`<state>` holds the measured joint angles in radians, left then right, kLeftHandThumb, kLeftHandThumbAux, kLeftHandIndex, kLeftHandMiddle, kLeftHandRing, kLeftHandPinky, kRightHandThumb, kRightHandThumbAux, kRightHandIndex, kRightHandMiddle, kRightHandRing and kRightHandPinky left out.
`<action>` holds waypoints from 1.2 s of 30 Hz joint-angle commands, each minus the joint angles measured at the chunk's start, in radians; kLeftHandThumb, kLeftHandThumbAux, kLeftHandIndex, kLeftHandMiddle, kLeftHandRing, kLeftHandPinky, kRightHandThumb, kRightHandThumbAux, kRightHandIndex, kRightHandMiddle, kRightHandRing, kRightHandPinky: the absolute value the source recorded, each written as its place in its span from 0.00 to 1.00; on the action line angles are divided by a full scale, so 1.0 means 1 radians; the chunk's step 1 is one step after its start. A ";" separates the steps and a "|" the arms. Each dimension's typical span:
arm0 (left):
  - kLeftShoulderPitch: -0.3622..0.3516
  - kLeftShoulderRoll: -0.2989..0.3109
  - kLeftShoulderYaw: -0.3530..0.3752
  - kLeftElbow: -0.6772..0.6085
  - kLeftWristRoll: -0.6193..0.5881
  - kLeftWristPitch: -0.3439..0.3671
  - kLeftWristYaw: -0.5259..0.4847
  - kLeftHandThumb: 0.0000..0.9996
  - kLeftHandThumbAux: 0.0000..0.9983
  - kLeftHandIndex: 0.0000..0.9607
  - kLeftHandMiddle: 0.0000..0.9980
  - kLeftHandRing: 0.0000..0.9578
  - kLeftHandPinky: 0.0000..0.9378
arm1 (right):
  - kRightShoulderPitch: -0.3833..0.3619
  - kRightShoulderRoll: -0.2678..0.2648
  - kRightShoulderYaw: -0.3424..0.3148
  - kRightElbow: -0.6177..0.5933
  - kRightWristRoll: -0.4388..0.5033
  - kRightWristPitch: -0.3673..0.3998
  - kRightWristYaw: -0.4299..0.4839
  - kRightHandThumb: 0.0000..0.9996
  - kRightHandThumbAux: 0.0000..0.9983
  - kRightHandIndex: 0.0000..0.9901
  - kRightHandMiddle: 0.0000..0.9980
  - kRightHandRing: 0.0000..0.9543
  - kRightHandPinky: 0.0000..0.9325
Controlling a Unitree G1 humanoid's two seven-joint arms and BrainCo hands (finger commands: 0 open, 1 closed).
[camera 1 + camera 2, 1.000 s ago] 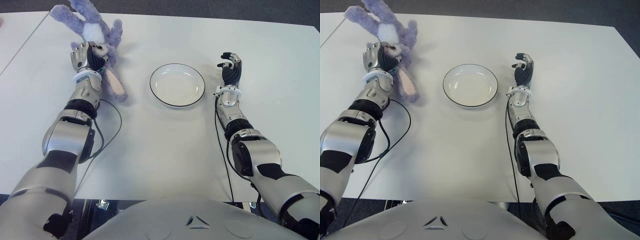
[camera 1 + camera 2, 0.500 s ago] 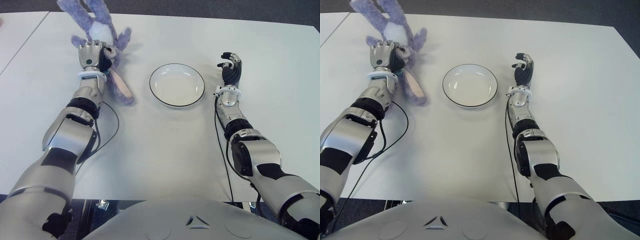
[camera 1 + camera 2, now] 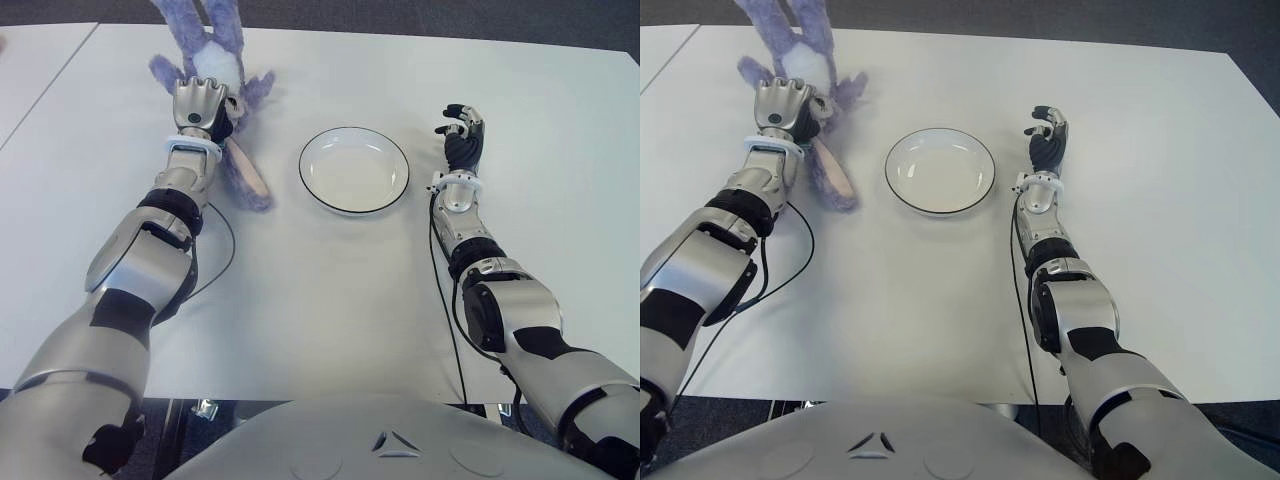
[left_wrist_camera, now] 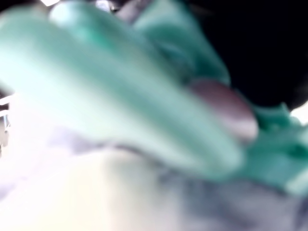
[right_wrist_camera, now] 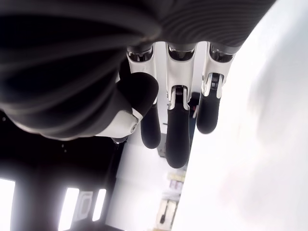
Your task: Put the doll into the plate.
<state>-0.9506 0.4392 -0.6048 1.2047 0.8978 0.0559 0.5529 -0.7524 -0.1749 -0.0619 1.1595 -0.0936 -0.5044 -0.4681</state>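
The doll (image 3: 224,75) is a purple plush rabbit with a white belly and a pink-lined ear hanging down. It is at the far left of the white table (image 3: 320,290), held up off the surface. My left hand (image 3: 201,108) is shut on its body, fingers curled around it. The white plate (image 3: 354,170) with a dark rim lies empty in the middle, to the right of the doll. My right hand (image 3: 463,133) shows to the right of the plate, fingers relaxed and holding nothing; its fingers (image 5: 176,130) hang loosely in the right wrist view.
A black cable (image 3: 215,262) loops on the table beside my left forearm. A seam to a second table (image 3: 45,92) runs at the far left. The table's front edge is close to my body.
My left hand has carried the doll to the right, toward the plate, and turned it more upright. The right hand has not moved.
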 commanded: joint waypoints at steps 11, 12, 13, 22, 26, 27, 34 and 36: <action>0.202 0.190 -0.099 -0.539 0.127 0.004 -0.253 0.38 0.84 0.73 0.85 0.88 0.91 | 0.346 0.111 0.010 0.168 -0.026 -0.013 -0.010 1.00 0.67 0.31 0.32 0.48 0.29; 0.211 0.209 -0.091 -0.585 0.130 0.006 -0.268 0.37 0.84 0.74 0.85 0.88 0.91 | 0.345 0.112 0.012 0.168 -0.028 -0.011 -0.013 1.00 0.67 0.31 0.32 0.48 0.29; 0.219 0.220 -0.085 -0.615 0.132 0.008 -0.280 0.37 0.84 0.73 0.85 0.88 0.91 | 0.345 0.112 0.013 0.169 -0.029 -0.010 -0.014 1.00 0.67 0.31 0.32 0.48 0.29; 0.270 0.312 -0.024 -0.829 0.146 0.011 -0.360 0.37 0.85 0.74 0.87 0.91 0.93 | 0.344 0.112 0.018 0.170 -0.035 -0.008 -0.017 1.00 0.67 0.30 0.32 0.48 0.31; 0.292 0.342 0.009 -0.928 0.149 0.022 -0.394 0.38 0.85 0.75 0.87 0.91 0.93 | 0.342 0.112 0.022 0.171 -0.039 -0.004 -0.023 1.00 0.67 0.30 0.32 0.49 0.32; 0.296 0.344 0.015 -0.939 0.148 0.023 -0.396 0.38 0.85 0.75 0.88 0.91 0.93 | 0.341 0.112 0.022 0.172 -0.040 -0.003 -0.023 1.00 0.67 0.30 0.32 0.49 0.32; 0.331 0.352 0.078 -1.026 0.117 0.009 -0.363 0.43 0.82 0.79 0.90 0.91 0.94 | 0.338 0.113 0.023 0.173 -0.039 0.008 -0.020 1.00 0.67 0.30 0.32 0.49 0.32; 0.337 0.352 0.098 -1.053 0.109 0.007 -0.354 0.45 0.81 0.80 0.89 0.91 0.93 | 0.337 0.113 0.023 0.174 -0.038 0.012 -0.017 1.00 0.67 0.29 0.32 0.49 0.32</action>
<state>-0.6828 0.7502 -0.5787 0.2985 0.9971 0.0753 0.2252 -0.7586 -0.1611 -0.0614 1.1565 -0.0936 -0.5051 -0.4814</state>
